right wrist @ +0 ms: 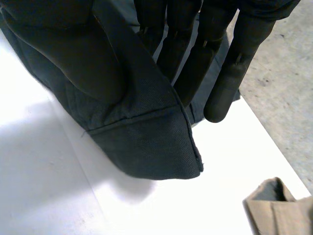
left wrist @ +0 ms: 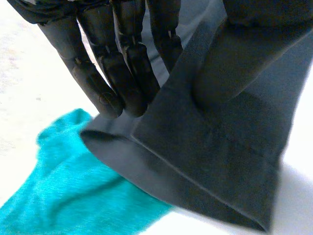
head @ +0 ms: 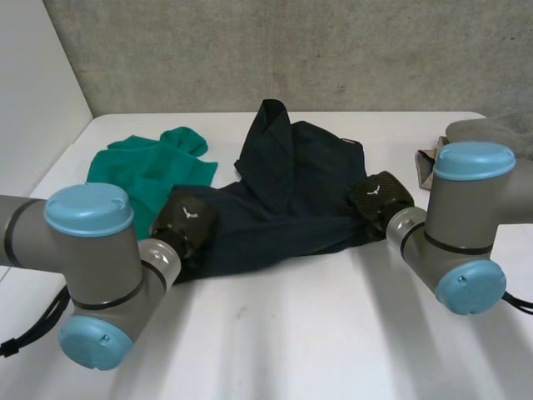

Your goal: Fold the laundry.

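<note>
Two garments [head: 308, 200] [head: 141, 171], perhaps one tan cloth [head: 426, 158]

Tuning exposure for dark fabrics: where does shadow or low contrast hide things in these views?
Head view: the left hand and right hand merge with the dark garment. Left wrist view: most of the fingers merge with the dark garment. Right wrist view: the garment's hem casts a soft shadow on the table.

A white table [head: 275, 333] runs from the near edge out to the far wall, its far corners rounded. Behind it stands a grey concrete wall [head: 333, 50] (rough and speckled), which meets a plain white wall [head: 33, 75] at the far left. Near the table's right edge lies 1 small tan item [head: 426, 158] with a folded rim and a grey inner face; whether it is cloth or card is unclear.
</note>
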Controlling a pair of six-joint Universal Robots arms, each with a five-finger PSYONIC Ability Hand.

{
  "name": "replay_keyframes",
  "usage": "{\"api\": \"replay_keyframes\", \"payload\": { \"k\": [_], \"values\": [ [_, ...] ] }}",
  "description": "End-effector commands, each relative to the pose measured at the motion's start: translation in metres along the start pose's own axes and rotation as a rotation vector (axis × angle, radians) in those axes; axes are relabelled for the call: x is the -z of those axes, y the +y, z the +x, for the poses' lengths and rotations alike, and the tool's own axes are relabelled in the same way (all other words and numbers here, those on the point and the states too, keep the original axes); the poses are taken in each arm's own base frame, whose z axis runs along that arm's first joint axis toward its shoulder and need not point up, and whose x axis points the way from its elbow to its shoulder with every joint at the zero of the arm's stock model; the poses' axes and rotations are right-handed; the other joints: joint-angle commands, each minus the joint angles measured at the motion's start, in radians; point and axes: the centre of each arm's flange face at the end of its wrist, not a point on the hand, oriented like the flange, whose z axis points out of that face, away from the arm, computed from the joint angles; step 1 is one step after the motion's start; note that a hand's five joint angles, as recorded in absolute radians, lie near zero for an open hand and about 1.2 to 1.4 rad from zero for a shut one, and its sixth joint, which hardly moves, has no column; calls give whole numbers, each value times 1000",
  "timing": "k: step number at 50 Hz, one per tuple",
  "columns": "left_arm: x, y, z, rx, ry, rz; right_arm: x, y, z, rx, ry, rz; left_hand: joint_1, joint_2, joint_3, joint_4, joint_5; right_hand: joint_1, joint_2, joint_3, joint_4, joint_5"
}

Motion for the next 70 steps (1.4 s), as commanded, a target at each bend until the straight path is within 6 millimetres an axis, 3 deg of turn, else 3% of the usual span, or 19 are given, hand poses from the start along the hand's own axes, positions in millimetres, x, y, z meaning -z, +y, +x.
{"api": "replay_keyframes", "payload": {
  "k": [1, 5, 9, 13, 15, 18, 24, 28, 30, 31, 34, 37, 40, 45, 50, 55, 59, 63, 70],
  "values": [
    [13, -8, 9, -25, 58, -34, 25, -22, 17, 26, 29, 19, 252, 230, 240, 233, 246, 276, 220, 213, 202, 239],
    [33, -30, 2, -9, 51, 5, 41, -38, 29, 71, 47, 38, 252, 230, 240, 233, 246, 276, 220, 213, 202, 239],
    [76, -67, -6, 80, 57, 105, 57, -56, 46, 169, 73, 45, 252, 230, 240, 233, 246, 276, 220, 213, 202, 239],
    [99, -87, -10, 168, 68, 173, 60, -71, 56, 240, 93, 77, 252, 230, 240, 233, 246, 276, 220, 213, 202, 239],
    [101, -89, -8, 192, 74, 179, 58, -74, 57, 256, 93, 97, 252, 230, 240, 233, 246, 276, 220, 213, 202, 239],
    [86, -83, -5, 208, 73, 152, 42, -75, 50, 271, 45, 157, 252, 230, 240, 233, 246, 276, 220, 213, 202, 239],
    [20, -44, -14, 157, 5, 5, -12, -58, 19, 279, -70, 256, 252, 230, 240, 233, 246, 241, 185, 178, 167, 203],
    [-11, -30, -15, 104, -26, -38, -47, -41, 14, 290, -8, 235, 252, 230, 240, 233, 246, -82, -138, -145, -155, -119],
    [-20, -28, -18, 87, -44, -43, -58, -34, 14, 293, 34, 222, 150, 128, 139, 131, 144, -272, -328, -335, -346, -310],
    [-27, -28, -21, 63, -64, -44, -65, -32, 17, 294, 81, 215, -37, -59, -48, -55, -42, -479, -536, -542, -553, -517],
    [-34, -31, -31, 47, -118, -40, -70, -34, 24, 287, 158, 220, -319, -341, -331, -338, -325, -715, -772, -778, -789, -753],
    [-33, -35, -38, 53, -164, -42, -65, -41, 32, 269, 203, 230, -435, -457, -446, -453, -440, -851, -907, -914, -925, -889],
    [-24, -42, -47, 70, -210, -35, -47, -54, 43, 216, 229, 237, -552, -574, -563, -570, -558, -945, -1002, -1008, -1019, -983],
    [7, -55, -53, 102, -227, 7, -2, -76, 68, 54, 247, 252, -605, -627, -616, -624, -611, -945, -1002, -1008, -1019, -983],
    [39, -60, -44, 95, -175, 48, 33, -72, 76, -20, 180, 154, -608, -630, -619, -627, -614, -945, -1002, -1008, -1019, -983],
    [58, -56, -25, 76, -99, 43, 48, -50, 72, -60, 52, -3, -567, -589, -578, -586, -573, -878, -934, -941, -952, -916],
    [62, -42, -13, 67, -48, -26, 47, -26, 63, -99, -59, -110, -520, -542, -531, -538, -525, -758, -814, -821, -832, -795],
    [52, -23, -2, 59, -17, -111, 30, -7, 56, -98, -111, -99, -520, -542, -531, -538, -525, -731, -787, -794, -805, -769],
    [24, 0, 13, 57, 27, -173, -16, 22, 50, -71, -98, 32, -503, -525, -514, -521, -508, -713, -770, -776, -787, -751]
  ]
}}
